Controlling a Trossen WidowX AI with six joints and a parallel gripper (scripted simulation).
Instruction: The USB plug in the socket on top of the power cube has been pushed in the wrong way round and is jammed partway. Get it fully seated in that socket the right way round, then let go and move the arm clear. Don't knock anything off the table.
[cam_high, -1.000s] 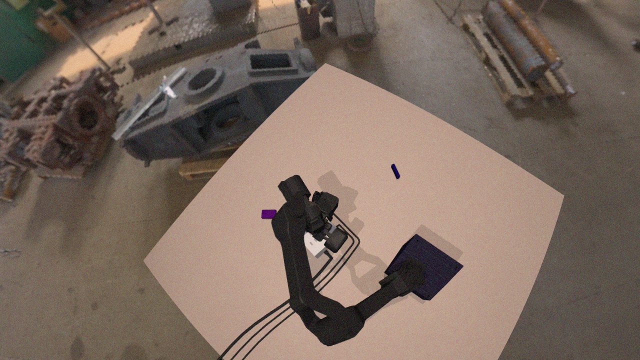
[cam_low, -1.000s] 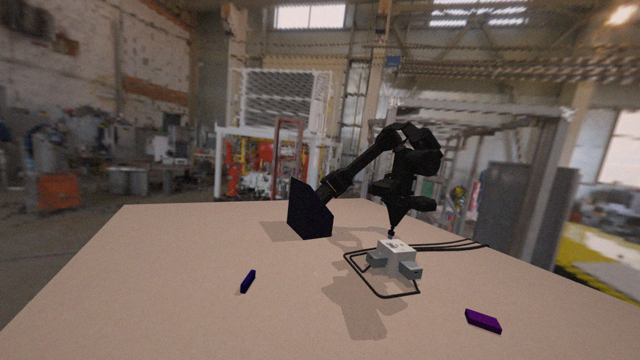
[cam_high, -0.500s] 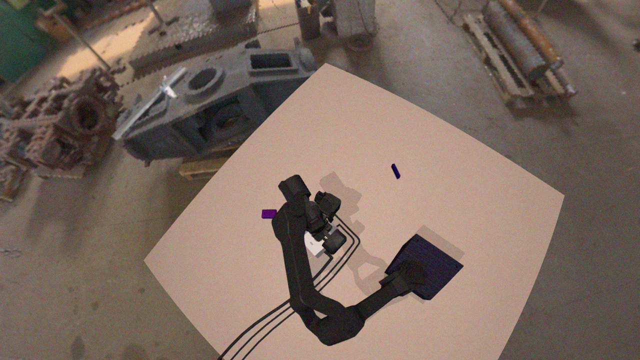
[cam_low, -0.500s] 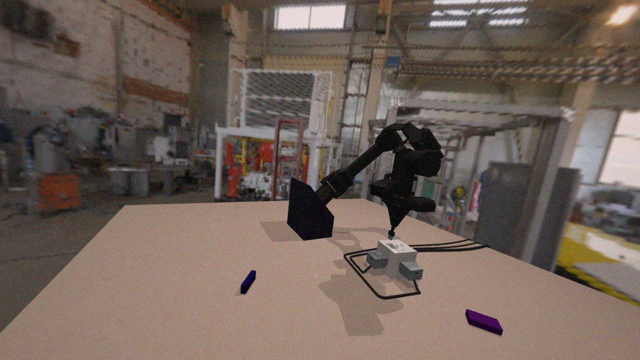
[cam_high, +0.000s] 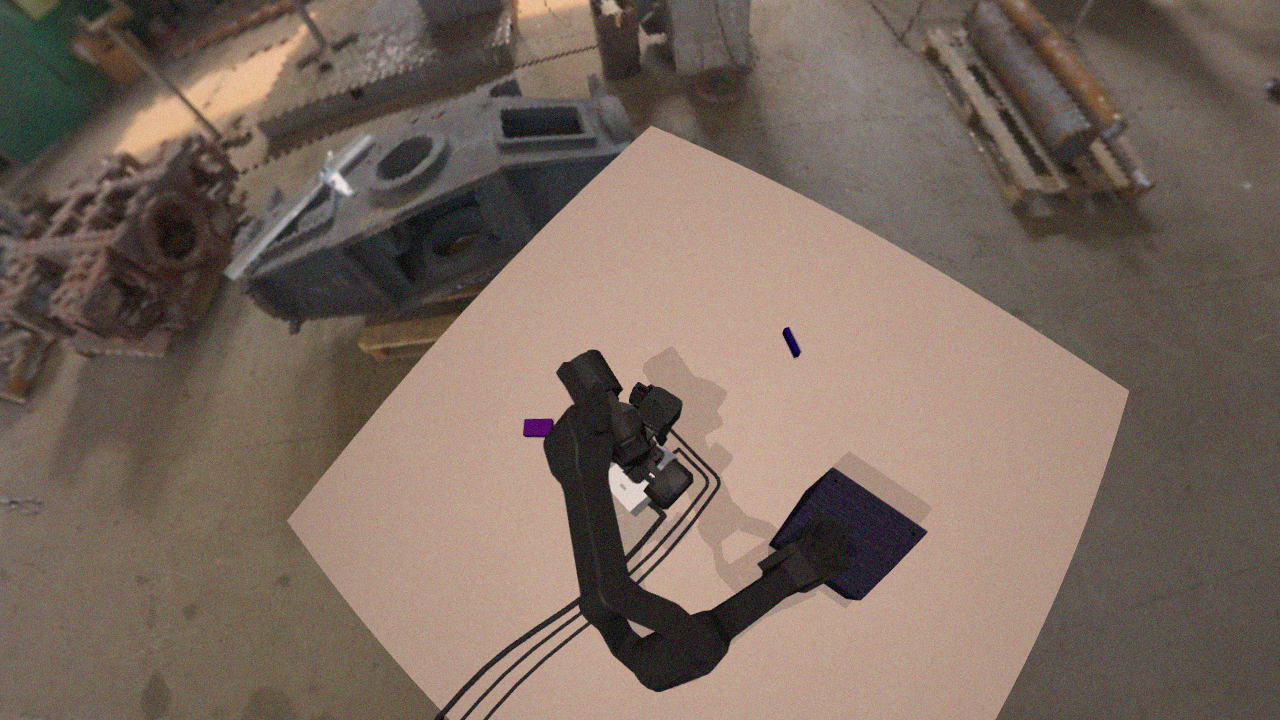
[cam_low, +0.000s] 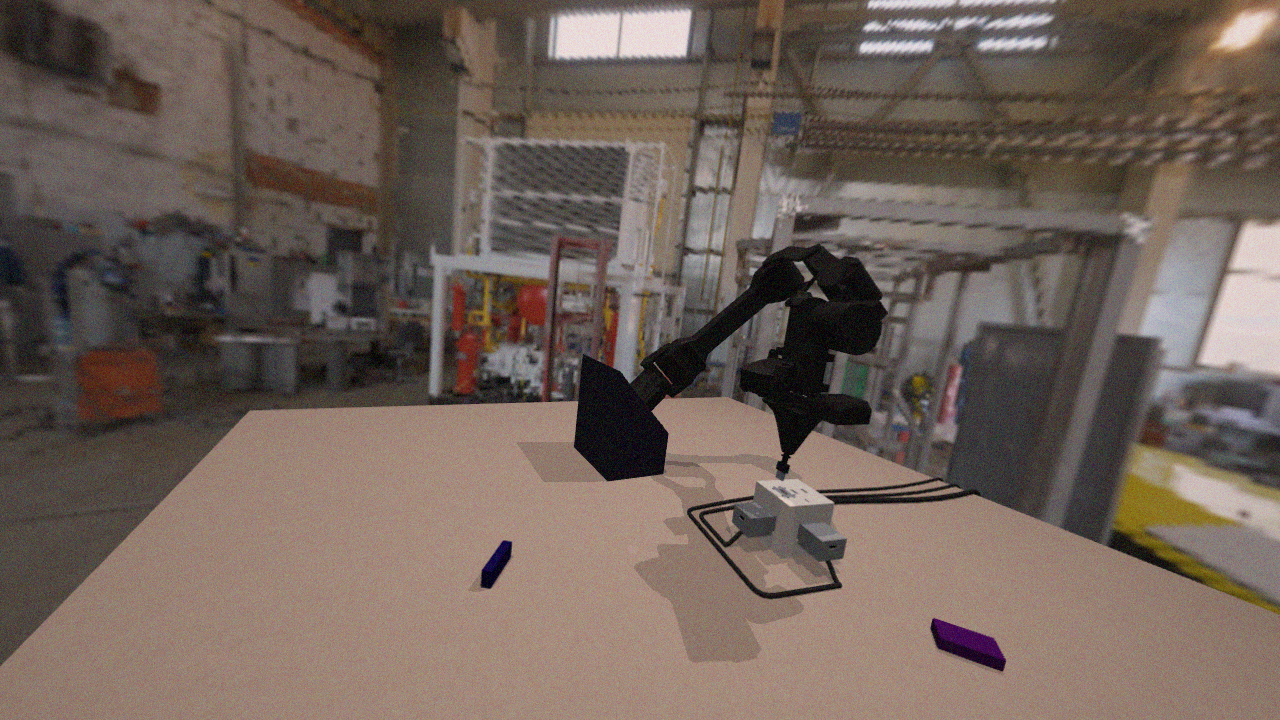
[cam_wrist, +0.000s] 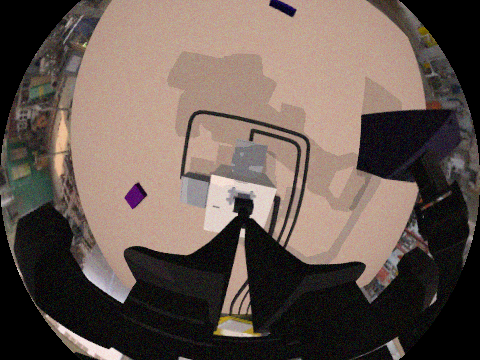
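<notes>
Above pwr cube (cam_high: 629, 490) (cam_low: 793, 501) (cam_wrist: 220, 220): gripper (cam_high: 656, 462) (cam_low: 785, 456) (cam_wrist: 243, 222) nearly shut, gripping USB plug (cam_low: 782, 470) (cam_wrist: 243, 204).

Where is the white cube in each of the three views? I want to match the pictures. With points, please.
Top: white cube (cam_high: 627, 488) (cam_low: 784, 497) (cam_wrist: 215, 217), just below the image centre, partly under the arm.
Exterior: right of centre, beneath the tool (cam_high: 652, 475) (cam_low: 784, 458) (cam_wrist: 243, 222).
Wrist: near the centre, behind the fingertips.
Shared landmark: the purple block (cam_high: 537, 428) (cam_low: 967, 644) (cam_wrist: 135, 195).
</notes>
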